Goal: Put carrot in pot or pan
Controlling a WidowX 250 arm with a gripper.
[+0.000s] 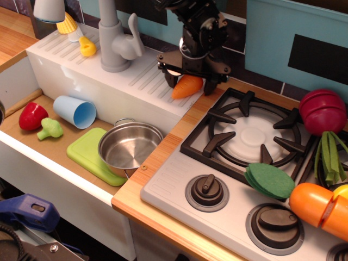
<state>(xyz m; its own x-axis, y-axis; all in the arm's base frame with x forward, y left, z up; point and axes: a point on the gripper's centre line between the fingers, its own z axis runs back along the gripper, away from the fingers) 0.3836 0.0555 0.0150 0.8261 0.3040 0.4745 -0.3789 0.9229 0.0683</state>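
The small orange carrot (186, 87) lies between my gripper's open fingers, with its narrow tip pointing down and to the left, on the edge of the white drainboard (147, 81). My gripper (188, 80) is open around the carrot, behind the stove's back left corner. The shiny steel pot (130, 149) stands upright and empty in the sink on a green cutting board (84, 153). It is lower and to the left of the gripper, well apart from it.
A grey faucet (115, 38) stands left of the gripper. A light blue cup (75, 111), a red pepper (32, 116) and broccoli (50, 128) lie in the sink. The black burner grate (247, 130), a green pad (269, 180), a maroon toy (322, 111) and a bigger orange toy (318, 204) are on the right.
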